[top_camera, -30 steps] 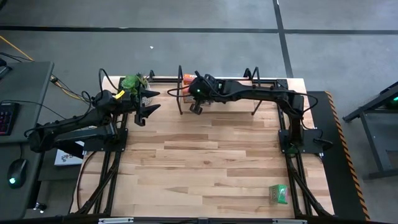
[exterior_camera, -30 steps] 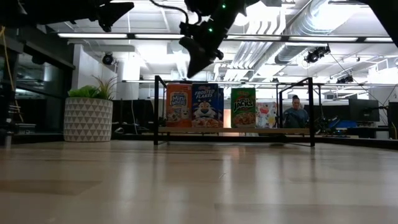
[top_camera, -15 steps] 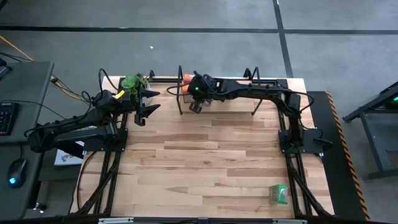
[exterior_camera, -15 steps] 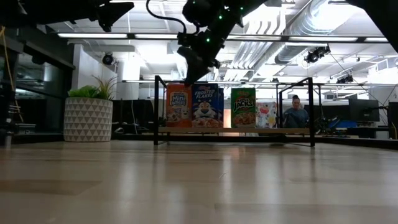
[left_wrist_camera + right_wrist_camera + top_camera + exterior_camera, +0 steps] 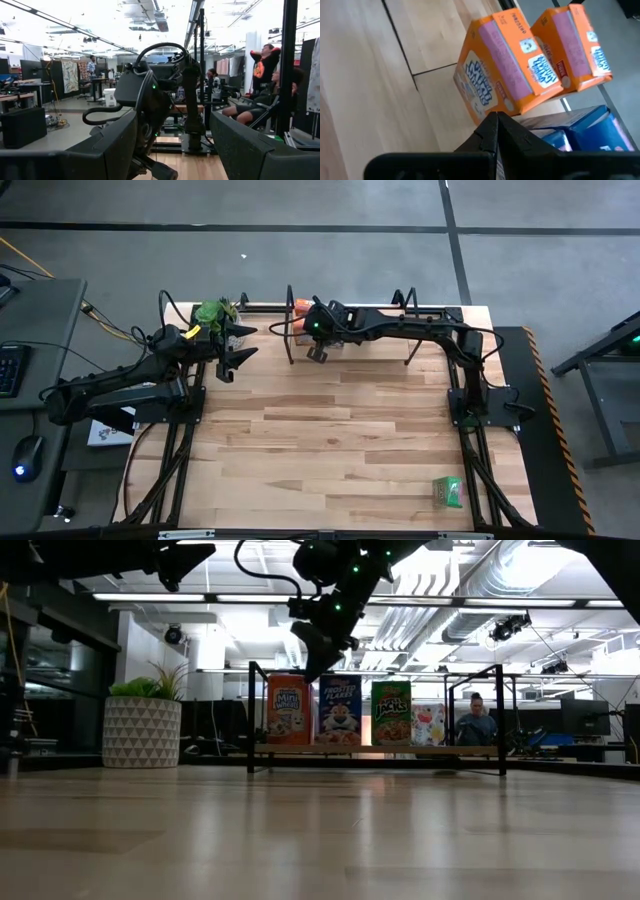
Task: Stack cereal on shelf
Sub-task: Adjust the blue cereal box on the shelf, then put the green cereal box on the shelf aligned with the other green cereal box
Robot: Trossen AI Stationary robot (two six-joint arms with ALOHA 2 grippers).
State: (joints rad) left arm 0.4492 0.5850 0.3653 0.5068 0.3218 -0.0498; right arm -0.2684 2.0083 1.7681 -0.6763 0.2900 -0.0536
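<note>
Above the shelf (image 5: 375,751), left end: right gripper (image 5: 318,662) hangs just over the orange cereal boxes (image 5: 510,80), fingers pinched fully together, holding nothing. Blue box (image 5: 340,710) and green box (image 5: 391,712) stand upright on the board beside them; a further box past the green one is probably on the shelf too, hard to tell. One green cereal box (image 5: 449,491) lies flat at the table's near right corner, well apart from the shelf, nearer the right arm's base. Left gripper (image 5: 226,354) waits by the potted plant (image 5: 213,311), fingers parted, empty.
</note>
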